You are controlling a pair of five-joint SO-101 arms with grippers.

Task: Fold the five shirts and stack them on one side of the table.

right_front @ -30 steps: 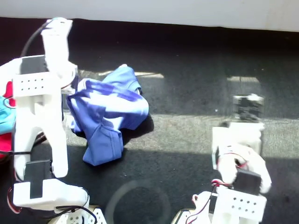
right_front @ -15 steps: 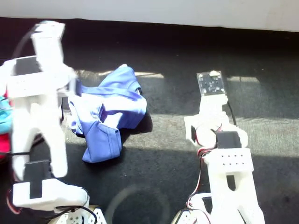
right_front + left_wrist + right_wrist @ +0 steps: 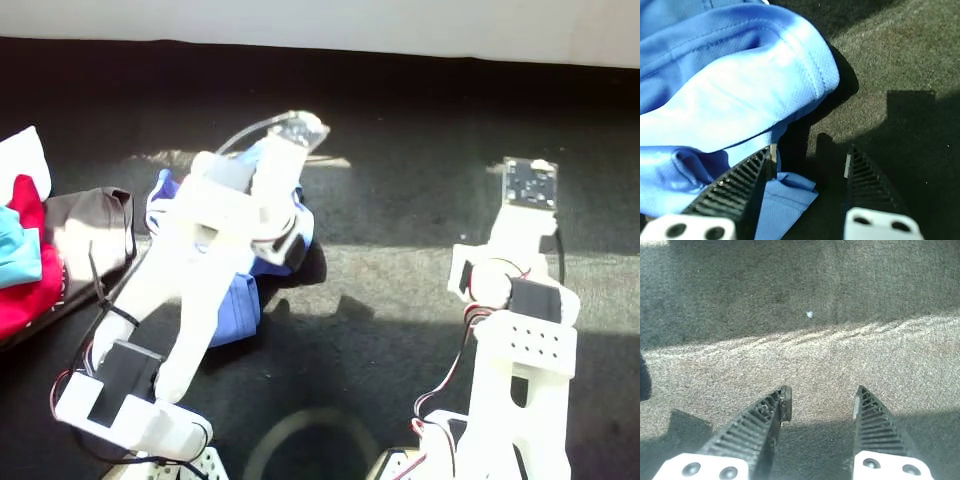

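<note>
Jaws stand spread on both arms. The left gripper (image 3: 811, 150) hangs over the edge of the blue shirt (image 3: 730, 90). The right gripper (image 3: 822, 392) hangs over the table (image 3: 840, 300).

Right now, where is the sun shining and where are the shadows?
High view: a sunny stripe crosses the table, and a dark shadow lies beside the shirt. Left wrist view: the shirt is bright, with dark shadow along its edge. Right wrist view: a sunny stripe lies ahead of the right gripper.

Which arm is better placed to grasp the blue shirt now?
Probably the left: the left gripper, open, hangs at the edge of the blue shirt. The right gripper, also open, is over bare table, away from it.
</note>
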